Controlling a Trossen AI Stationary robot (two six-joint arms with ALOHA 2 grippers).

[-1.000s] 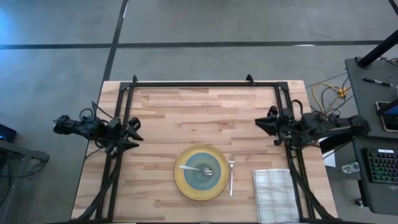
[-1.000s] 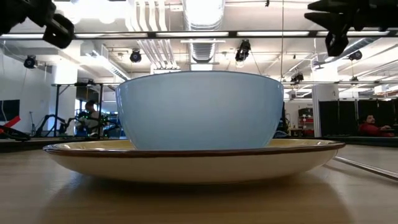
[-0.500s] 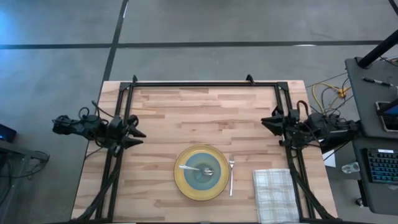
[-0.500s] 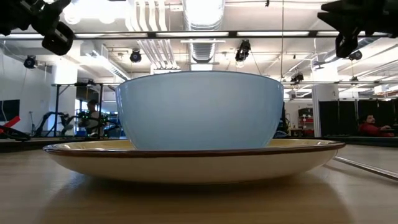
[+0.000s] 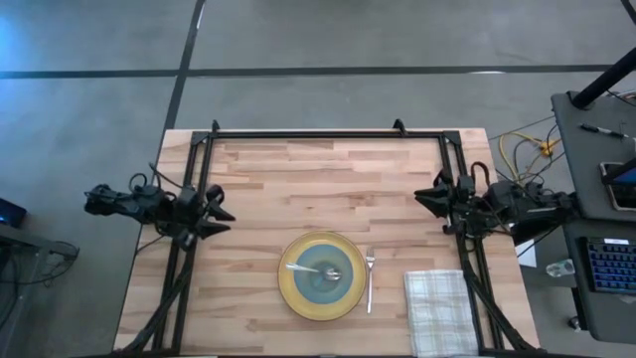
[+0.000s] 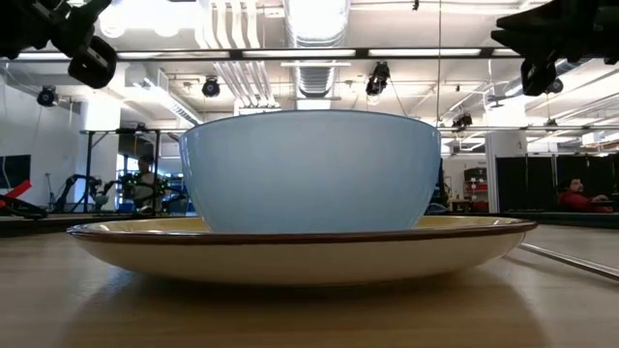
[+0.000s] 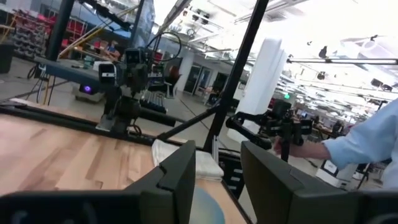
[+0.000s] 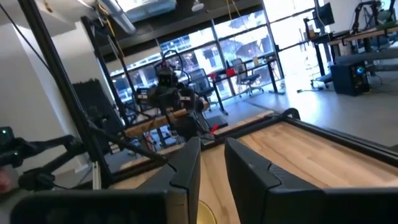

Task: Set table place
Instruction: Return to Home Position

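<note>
The left arm point(image 5: 149, 205) reaches in over the left edge of the surface point(image 5: 318, 184), pointing toward the middle, its jaws parted and empty above the side rail point(image 5: 195, 189). Near the front edge sits the yellow plate point(image 5: 288, 290) carrying the blue bowl point(image 5: 323, 283), with the spoon point(image 5: 303, 267) resting in it; from table level the bowl's wall hides the spoon. The fork point(image 5: 370, 281) lies just right of the plate, and the napkin point(image 5: 437, 310) lies beyond it. The right arm point(image 5: 497, 204) mirrors the left, jaws slightly parted, gripping nothing.
</note>
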